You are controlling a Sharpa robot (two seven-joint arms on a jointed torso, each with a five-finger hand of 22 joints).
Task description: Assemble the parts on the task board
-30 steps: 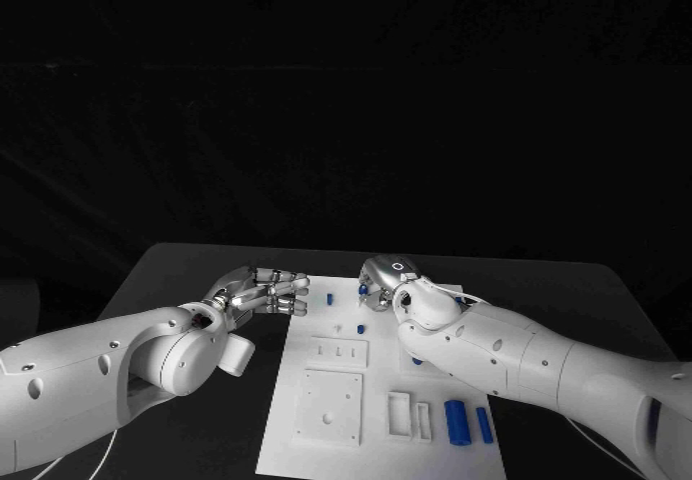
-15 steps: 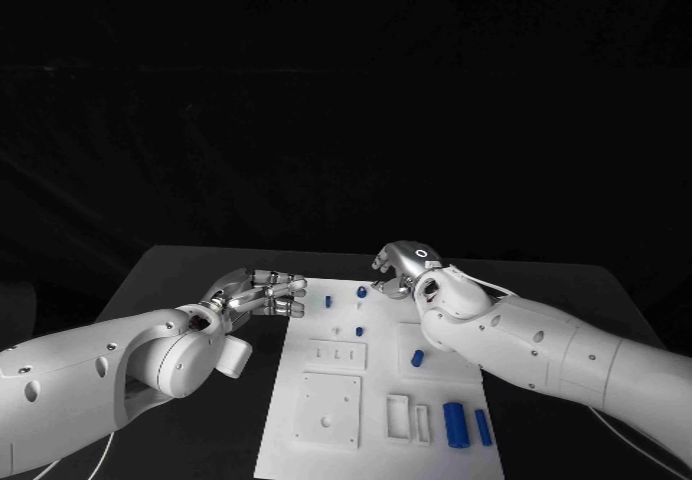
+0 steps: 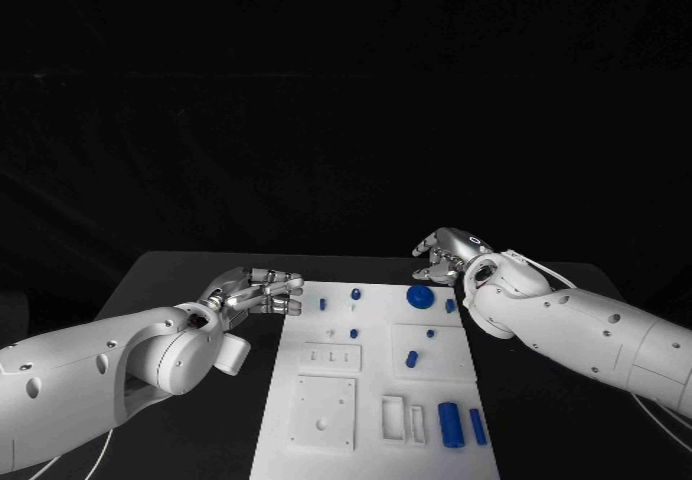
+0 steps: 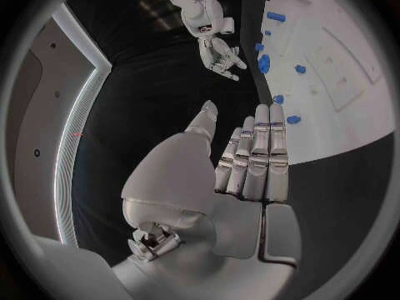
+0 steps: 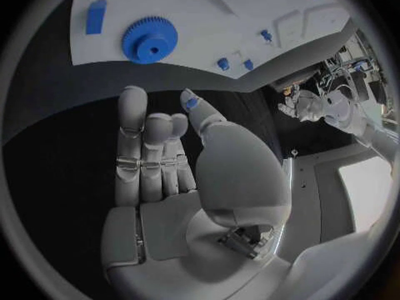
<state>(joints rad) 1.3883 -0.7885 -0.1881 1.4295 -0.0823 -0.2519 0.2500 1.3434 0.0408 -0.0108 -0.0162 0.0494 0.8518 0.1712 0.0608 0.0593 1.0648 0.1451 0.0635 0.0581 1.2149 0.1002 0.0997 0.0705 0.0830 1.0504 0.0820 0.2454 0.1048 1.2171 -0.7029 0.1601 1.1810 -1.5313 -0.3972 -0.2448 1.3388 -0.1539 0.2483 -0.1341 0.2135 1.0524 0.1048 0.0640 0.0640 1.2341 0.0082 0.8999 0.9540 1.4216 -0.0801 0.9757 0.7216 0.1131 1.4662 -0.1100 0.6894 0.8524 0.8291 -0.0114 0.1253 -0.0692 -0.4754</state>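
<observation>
Hovering over the far right corner of the task board [image 3: 378, 400], the right hand [image 3: 444, 255] holds nothing that I can make out; its fingers look loosely spread, and its wrist view shows an empty palm above bare dark worktop [image 3: 188, 275], just off the board's edge. My guess is that it hangs there to leave the parts uncovered while the next piece is chosen.

The left hand [image 3: 260, 292] sits just off the board's left edge, near the far corner, fingers held straight and close together with the thumb apart, gripping nothing. It looks parked, out of the way rather than working.

On the white board the blue parts are scattered rather than seated, so I judge the assembly hardly begun. A toothed blue gear [image 3: 420, 296] lies flat near the far right corner, close under the right hand. A few small blue pegs [image 3: 353, 294] stand or lie toward the far left part of the board, another short blue piece [image 3: 411, 358] lies near the middle, and two longer blue bars [image 3: 449, 424] rest side by side near the right edge at the near end. Recessed square and slotted pockets [image 3: 325, 412] on the near left part look like the seats these pieces are meant for.

No brand, label or writing is readable on the board, the parts or the arms.
</observation>
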